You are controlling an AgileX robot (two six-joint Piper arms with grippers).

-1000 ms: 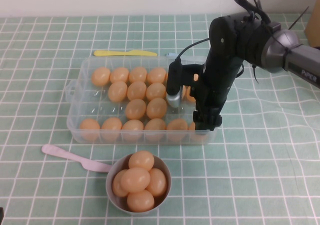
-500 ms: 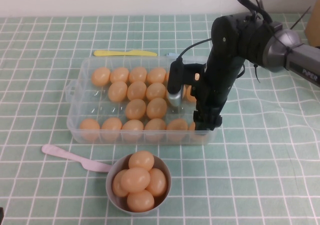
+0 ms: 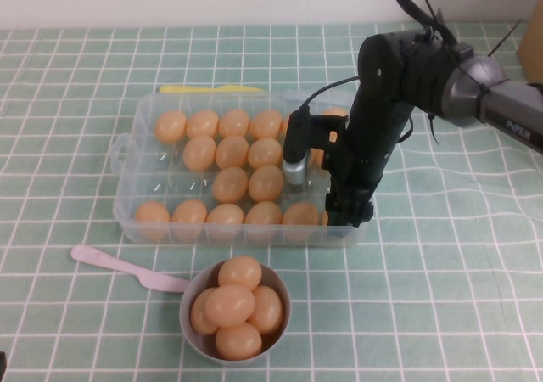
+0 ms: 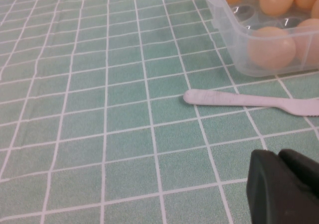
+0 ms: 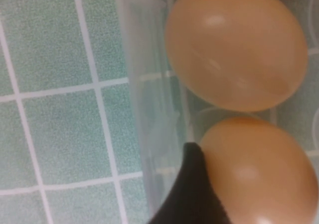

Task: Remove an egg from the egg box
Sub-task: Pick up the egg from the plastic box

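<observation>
The right end effector (image 3: 348,215) reaches down into the box's (image 3: 127,157) near right corner, one finger (image 5: 192,194) against the egg (image 5: 256,169); it is open, not clenched. The left end effector (image 4: 286,186) waits over the counter (image 4: 99,134), seemingly pressed together.

My right arm (image 3: 399,85) reads matte black and bulky above the egg box (image 3: 127,157); grey forearm sleeve, white PiPER lettering; black cable loops to a silver-tipped cylinder; zip-tie tails stick up; right gripper (image 3: 348,212) black. Left gripper (image 4: 284,189) near the pink knife (image 4: 249,100); black, blocky, one seam down it.
</observation>
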